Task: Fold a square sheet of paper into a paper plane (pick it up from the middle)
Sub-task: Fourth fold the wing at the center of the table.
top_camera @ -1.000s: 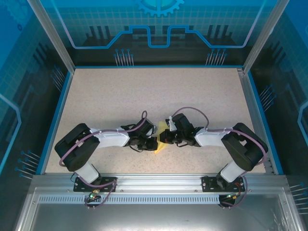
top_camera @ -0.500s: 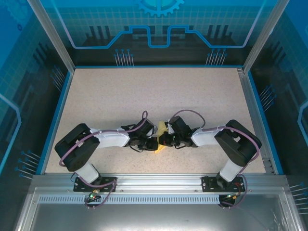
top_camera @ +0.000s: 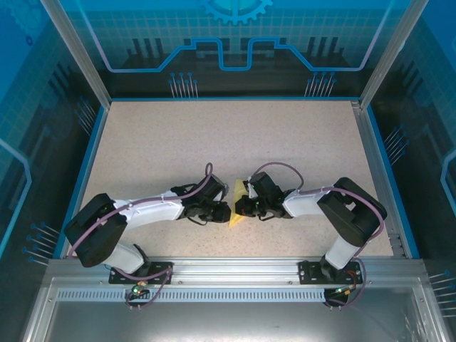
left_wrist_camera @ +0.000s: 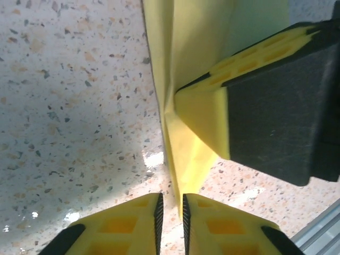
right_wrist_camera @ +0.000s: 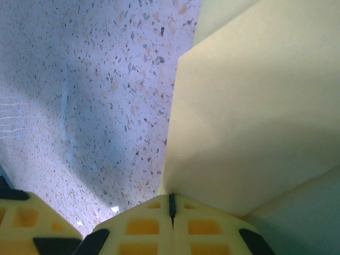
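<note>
The square sheet of paper (top_camera: 237,189) is yellow, folded, and lies between the two grippers near the table's front middle. My right gripper (right_wrist_camera: 171,204) is shut on the folded sheet (right_wrist_camera: 255,106), which fans up from its fingertips. In the left wrist view the same right gripper's finger (left_wrist_camera: 260,106) clamps the paper (left_wrist_camera: 191,53) from the right. My left gripper (left_wrist_camera: 171,212) has a narrow gap between its pads. The paper's lower point reaches down to that gap beside the right pad. From above, the left gripper (top_camera: 225,212) and right gripper (top_camera: 243,207) nearly meet.
The speckled table (top_camera: 214,142) stretches back and to both sides of the arms. Blue walls (top_camera: 85,157) border it on the left, right and rear. An aluminium rail (top_camera: 228,267) runs along the front edge, and it lies close below the paper.
The left jaws have parted slightly from shut. The left arm's elbow has swung down and left. The right arm shifted left toward the paper, then held still.
</note>
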`<act>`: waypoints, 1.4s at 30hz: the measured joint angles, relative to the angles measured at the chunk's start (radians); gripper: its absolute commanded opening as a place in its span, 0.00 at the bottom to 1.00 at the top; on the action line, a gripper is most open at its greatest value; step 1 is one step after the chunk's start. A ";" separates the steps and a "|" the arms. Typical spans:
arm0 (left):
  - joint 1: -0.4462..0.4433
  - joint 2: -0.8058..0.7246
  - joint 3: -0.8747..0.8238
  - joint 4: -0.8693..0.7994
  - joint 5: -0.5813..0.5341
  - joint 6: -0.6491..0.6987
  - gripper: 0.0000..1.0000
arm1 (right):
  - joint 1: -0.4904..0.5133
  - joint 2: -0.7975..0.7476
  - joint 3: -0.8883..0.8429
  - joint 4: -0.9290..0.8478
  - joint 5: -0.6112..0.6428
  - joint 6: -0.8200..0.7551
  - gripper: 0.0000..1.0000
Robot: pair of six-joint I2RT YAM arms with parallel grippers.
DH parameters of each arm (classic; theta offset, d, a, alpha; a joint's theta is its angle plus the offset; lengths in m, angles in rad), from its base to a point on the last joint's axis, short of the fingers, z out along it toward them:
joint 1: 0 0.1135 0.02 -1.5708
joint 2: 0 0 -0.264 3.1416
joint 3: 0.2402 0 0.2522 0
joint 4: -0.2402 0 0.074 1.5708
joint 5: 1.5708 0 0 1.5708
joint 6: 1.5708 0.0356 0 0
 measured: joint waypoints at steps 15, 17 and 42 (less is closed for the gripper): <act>-0.015 0.120 -0.001 0.113 0.035 -0.008 0.07 | -0.003 0.008 -0.013 0.045 -0.016 0.000 0.00; -0.015 0.127 -0.002 0.118 0.037 -0.008 0.07 | -0.005 0.008 -0.013 0.045 -0.019 0.000 0.00; -0.073 0.086 -0.111 0.290 0.021 -0.106 0.07 | -0.020 0.007 -0.017 0.037 -0.035 -0.023 0.00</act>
